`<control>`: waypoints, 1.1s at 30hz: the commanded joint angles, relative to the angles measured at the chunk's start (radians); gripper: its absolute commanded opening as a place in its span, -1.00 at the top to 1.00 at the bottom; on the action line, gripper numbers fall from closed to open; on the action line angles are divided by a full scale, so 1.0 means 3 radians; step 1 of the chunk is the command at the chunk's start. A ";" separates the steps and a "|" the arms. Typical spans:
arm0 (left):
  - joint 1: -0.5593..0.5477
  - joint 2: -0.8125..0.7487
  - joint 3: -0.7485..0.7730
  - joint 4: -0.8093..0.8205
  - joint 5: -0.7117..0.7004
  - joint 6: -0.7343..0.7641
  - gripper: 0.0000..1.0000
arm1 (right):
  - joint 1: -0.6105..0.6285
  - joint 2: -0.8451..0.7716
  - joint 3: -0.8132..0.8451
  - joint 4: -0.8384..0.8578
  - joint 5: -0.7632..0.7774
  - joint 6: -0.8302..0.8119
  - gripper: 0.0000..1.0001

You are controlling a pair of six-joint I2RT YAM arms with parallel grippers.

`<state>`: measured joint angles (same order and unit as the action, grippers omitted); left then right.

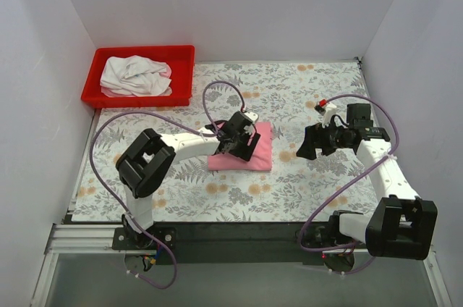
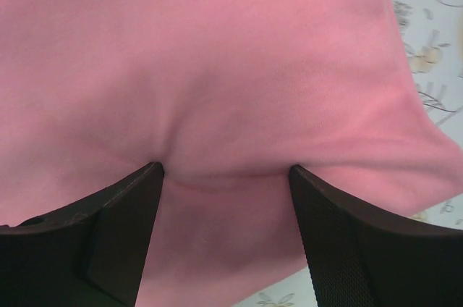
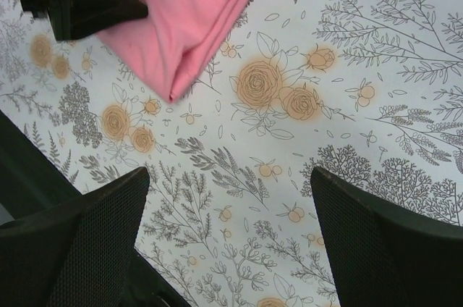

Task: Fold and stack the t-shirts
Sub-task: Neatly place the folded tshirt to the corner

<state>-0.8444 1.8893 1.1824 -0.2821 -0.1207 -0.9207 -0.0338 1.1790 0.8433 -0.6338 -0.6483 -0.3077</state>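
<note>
Folded pink t-shirt (image 1: 260, 155) beneath left end effector (image 1: 242, 145), long axis left-right, beside right end effector (image 1: 307, 146); both wide, empty.

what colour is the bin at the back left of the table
Red. The bin shows best in the top external view.

My table (image 1: 304, 191) was surfaced in a floral print, orange blooms on white. Plain white walls (image 1: 239, 10) enclosed its left, far and right edges. A black strip (image 1: 239, 231) ran along its near edge.
</note>
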 commanded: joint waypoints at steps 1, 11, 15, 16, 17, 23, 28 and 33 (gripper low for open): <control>0.0552 0.0059 -0.0198 -0.0715 0.0100 0.0399 -0.41 | -0.0020 0.0079 0.0175 -0.0040 0.0044 -0.0145 -0.97; 0.1776 -0.0688 -0.0607 -0.1345 0.0857 0.1252 -0.44 | -0.0026 0.0222 0.0374 -0.0106 0.0208 -0.0309 -0.97; 0.2414 -0.0857 -0.0822 -0.1585 0.1189 0.1871 -0.45 | -0.0026 0.0268 0.0431 -0.0137 0.0223 -0.0314 -0.97; 0.2694 -0.0898 -0.0842 -0.1662 0.1205 0.2004 -0.46 | -0.0026 0.0263 0.0436 -0.0132 0.0218 -0.0319 -0.97; 0.2803 -0.0903 -0.0858 -0.1698 0.1236 0.2319 -0.46 | -0.0026 0.0263 0.0441 -0.0142 0.0223 -0.0334 -0.97; 0.3719 -0.0587 -0.0557 -0.1943 0.1241 0.3012 -0.46 | -0.0026 0.0283 0.0436 -0.0147 0.0218 -0.0340 -0.97; 0.4026 -0.0229 -0.0153 -0.1908 0.1236 0.3477 -0.44 | -0.0026 0.0289 0.0416 -0.0147 0.0259 -0.0381 -0.97; 0.4179 0.0083 0.0036 -0.1862 0.1108 0.3775 -0.43 | -0.0026 0.0263 0.0411 -0.0178 0.0315 -0.0432 -0.97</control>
<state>0.3756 1.8175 1.1896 -0.8825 0.2703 0.0868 -0.0383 1.2613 0.9333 -0.6674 -0.5648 -0.4133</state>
